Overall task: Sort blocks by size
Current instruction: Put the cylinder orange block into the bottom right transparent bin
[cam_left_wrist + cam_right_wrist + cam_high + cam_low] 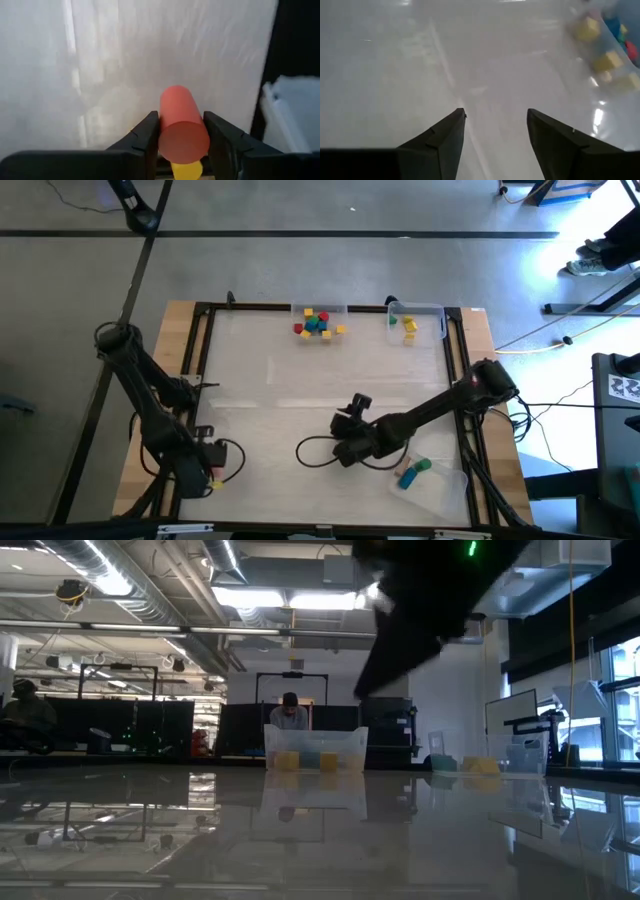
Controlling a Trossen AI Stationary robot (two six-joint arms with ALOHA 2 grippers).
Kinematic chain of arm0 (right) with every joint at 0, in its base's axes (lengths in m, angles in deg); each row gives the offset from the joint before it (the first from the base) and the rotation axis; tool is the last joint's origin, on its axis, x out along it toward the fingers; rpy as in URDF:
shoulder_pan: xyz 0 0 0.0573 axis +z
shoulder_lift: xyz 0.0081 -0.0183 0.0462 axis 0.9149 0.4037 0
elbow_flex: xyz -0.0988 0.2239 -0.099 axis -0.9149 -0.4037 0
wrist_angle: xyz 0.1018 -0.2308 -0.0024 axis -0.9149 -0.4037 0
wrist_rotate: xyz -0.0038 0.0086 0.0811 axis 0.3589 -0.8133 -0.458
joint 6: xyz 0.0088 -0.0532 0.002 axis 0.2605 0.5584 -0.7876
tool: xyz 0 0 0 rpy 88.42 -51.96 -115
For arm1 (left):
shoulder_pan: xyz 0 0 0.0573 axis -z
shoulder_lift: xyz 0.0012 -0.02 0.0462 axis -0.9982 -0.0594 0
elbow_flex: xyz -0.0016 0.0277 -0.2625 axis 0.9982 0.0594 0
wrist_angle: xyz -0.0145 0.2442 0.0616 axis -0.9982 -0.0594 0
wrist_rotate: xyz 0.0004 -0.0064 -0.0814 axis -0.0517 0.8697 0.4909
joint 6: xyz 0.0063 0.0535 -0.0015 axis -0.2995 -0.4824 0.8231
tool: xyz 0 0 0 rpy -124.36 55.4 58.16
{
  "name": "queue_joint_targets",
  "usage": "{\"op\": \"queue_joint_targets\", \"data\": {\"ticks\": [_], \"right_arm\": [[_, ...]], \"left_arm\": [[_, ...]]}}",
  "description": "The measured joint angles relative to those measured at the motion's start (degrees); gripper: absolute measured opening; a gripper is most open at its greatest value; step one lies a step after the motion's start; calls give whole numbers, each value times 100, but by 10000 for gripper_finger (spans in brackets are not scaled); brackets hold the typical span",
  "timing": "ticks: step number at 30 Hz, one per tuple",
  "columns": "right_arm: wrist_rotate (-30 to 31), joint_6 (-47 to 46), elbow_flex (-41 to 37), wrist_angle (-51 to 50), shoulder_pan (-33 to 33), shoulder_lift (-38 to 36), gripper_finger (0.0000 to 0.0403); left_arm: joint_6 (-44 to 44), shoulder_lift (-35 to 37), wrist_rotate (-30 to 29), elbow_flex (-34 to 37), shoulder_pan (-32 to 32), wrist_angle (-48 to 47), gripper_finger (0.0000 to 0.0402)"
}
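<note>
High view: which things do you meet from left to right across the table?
Left gripper → right gripper → blue and green blocks in the near tray. Along the far edge: mixed blocks → yellow blocks.

I can't read any text, label, brand, number or sign anywhere in my views.
</note>
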Motion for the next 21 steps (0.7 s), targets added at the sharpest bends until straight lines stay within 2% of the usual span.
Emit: {"op": "queue_joint_targets", "data": {"ticks": [7, 10, 13, 17, 21], "right_arm": [[-168, 1066, 477, -41, 331, -455, 214], [138, 1498, 640, 163, 455, -562, 214], [481, 2146, 695, 780, 520, -567, 214], [457, 2938, 699, 1508, 470, -567, 214], [415, 2963, 699, 1758, 369, -567, 214]], "left_arm": [[-763, 910, -1663, -234, -232, 97, 118], [-1367, 1277, -2405, -234, -312, 287, 118], [-2214, 1560, -3088, -234, -366, 682, 118], [-3331, 1782, -3521, -237, -535, 1318, 121], [-4039, 1811, -3831, -203, -702, 1731, 123]]}}
